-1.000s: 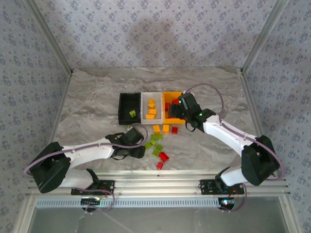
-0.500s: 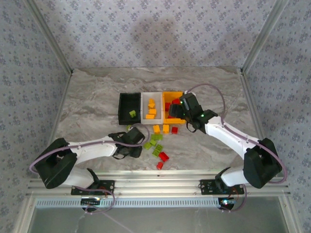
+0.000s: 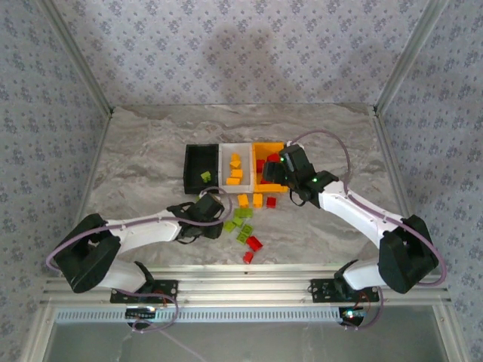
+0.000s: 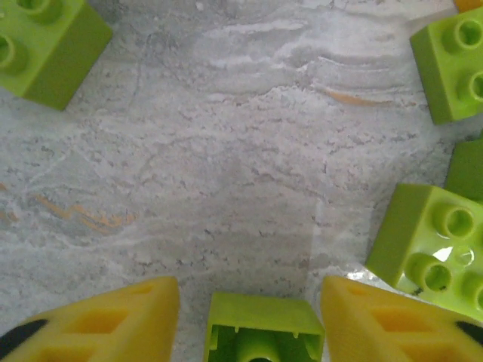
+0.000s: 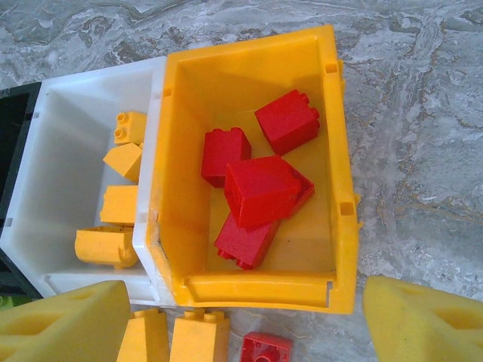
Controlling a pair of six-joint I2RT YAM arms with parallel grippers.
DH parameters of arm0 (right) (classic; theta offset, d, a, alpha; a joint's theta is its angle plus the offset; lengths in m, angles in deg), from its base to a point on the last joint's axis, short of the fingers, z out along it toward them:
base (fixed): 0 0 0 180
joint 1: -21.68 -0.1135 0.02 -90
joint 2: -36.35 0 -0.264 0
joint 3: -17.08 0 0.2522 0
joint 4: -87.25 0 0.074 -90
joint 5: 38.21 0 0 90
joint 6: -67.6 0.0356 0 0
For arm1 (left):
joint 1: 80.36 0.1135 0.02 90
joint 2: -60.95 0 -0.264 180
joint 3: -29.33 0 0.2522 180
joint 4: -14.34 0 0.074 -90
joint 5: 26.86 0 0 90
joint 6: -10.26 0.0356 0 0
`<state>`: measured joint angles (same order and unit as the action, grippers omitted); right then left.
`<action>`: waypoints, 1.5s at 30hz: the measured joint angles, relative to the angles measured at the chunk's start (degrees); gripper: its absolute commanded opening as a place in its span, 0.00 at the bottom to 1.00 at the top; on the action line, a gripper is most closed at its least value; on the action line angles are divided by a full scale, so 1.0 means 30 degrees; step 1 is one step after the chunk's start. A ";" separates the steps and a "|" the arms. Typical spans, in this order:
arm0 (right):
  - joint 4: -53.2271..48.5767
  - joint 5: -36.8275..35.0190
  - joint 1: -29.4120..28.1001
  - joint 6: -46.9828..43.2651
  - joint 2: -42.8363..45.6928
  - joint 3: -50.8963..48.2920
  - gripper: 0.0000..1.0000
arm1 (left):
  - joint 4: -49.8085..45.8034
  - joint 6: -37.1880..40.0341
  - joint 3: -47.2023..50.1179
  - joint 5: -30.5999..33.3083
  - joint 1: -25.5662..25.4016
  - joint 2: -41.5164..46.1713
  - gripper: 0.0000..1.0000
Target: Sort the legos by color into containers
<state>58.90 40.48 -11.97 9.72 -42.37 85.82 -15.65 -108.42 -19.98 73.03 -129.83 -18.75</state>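
The step in hand is picking up a green one. The left pincer (image 4: 249, 290) is low over the desk (image 4: 226, 151), about half open and closing. A green lego (image 4: 263, 330) sits between its yellow fingers (image 4: 113, 324), not yet held. More green legos (image 4: 434, 245) lie close by on the desk.

Next, I think it must lift up and carry its lego to the black bin (image 3: 190, 162), where one green lego (image 3: 205, 176) lies already. Then it lets go.

The right pincer (image 5: 245, 302) hangs wide open over the orange bin (image 5: 343, 188) and holds nothing. Red legos (image 5: 260, 188) lie inside that bin. One red lego (image 5: 264, 351) waits on the desk just beside it, so the pincer could go down for that one.
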 measured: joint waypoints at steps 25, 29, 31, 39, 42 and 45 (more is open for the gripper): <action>-0.0007 -0.0007 0.0219 0.0153 0.0350 -0.0568 0.83 | -0.0576 -0.0393 0.0291 0.0058 -0.0160 0.0131 0.32; -0.0007 0.0000 0.0262 0.0211 0.0627 -0.0590 0.83 | -0.1428 -0.0444 0.0073 0.0153 -0.0153 0.0969 0.31; -0.0007 -0.0007 0.0262 0.0219 0.0801 -0.0605 0.83 | -0.2310 -0.0393 -0.0627 0.0415 0.0044 0.1865 0.31; 0.0029 0.0000 0.0335 0.0364 0.1151 -0.0845 0.83 | -0.2470 0.0517 -0.7300 0.1639 0.4000 0.1494 0.30; 0.0000 0.0000 0.0350 0.0379 0.1158 -0.1056 0.83 | -0.1741 0.0627 -0.8692 0.1749 0.5537 -0.0539 0.30; 0.0000 0.0007 0.0372 0.0379 0.1158 -0.1144 0.83 | -0.1268 0.0627 -0.9530 0.1727 0.6564 -0.2849 0.32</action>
<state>58.90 40.50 -10.86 10.86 -38.89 82.39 -19.46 -106.54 -48.57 78.21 -110.14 -27.30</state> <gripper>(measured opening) 0.830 0.323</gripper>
